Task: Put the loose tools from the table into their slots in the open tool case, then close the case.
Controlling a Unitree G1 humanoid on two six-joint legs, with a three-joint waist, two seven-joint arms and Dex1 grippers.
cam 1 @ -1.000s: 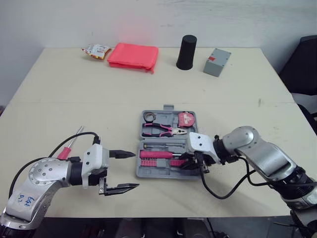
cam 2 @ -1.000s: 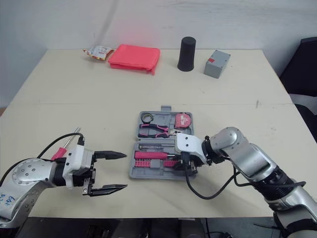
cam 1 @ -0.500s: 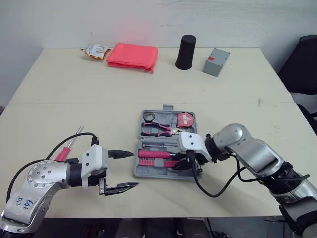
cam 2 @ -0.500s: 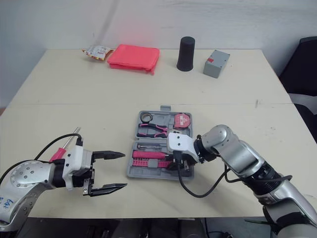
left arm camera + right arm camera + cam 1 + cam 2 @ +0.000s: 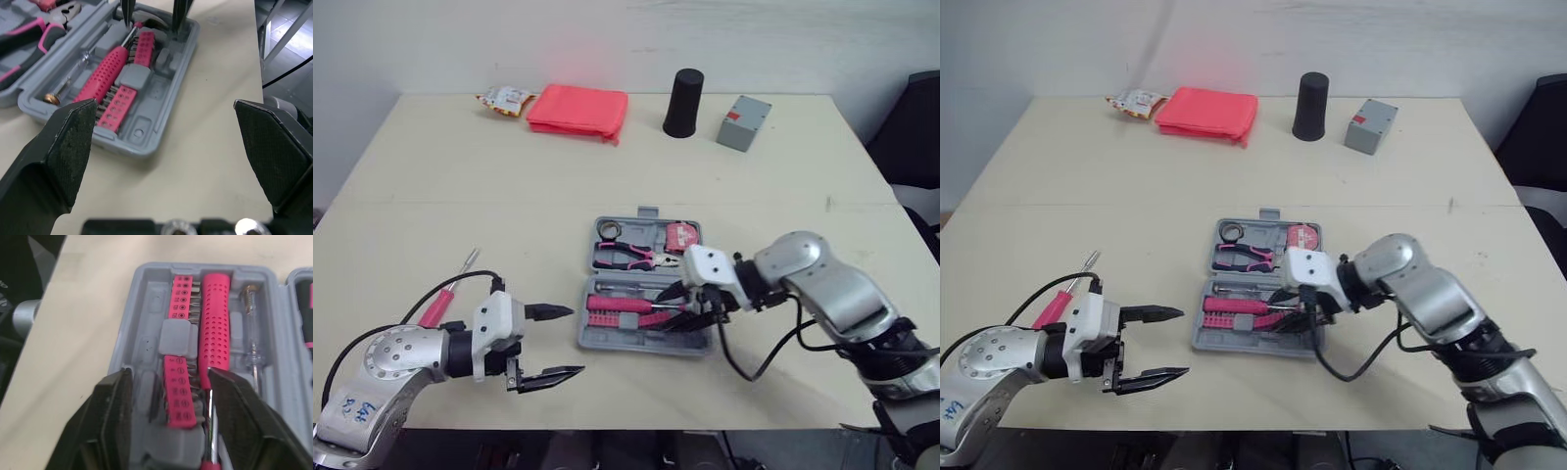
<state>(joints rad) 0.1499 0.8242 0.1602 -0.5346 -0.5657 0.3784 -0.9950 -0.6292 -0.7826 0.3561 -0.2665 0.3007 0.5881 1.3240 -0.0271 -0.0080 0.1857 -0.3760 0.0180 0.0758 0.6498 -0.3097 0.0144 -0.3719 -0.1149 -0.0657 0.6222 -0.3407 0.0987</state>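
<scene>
Both released, the right end effector [image 5: 668,308] sits low in the tool case [image 5: 636,345] and could dislodge seated pink bits [image 5: 178,396], the left end effector [image 5: 575,341] idle at lower left.

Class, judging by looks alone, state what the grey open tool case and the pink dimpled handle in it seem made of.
The grey open tool case is likely moulded plastic: matte, with rounded formed slots. The pink dimpled handle is probably rubbery or plastic: dull, with rows of dimples.
</scene>
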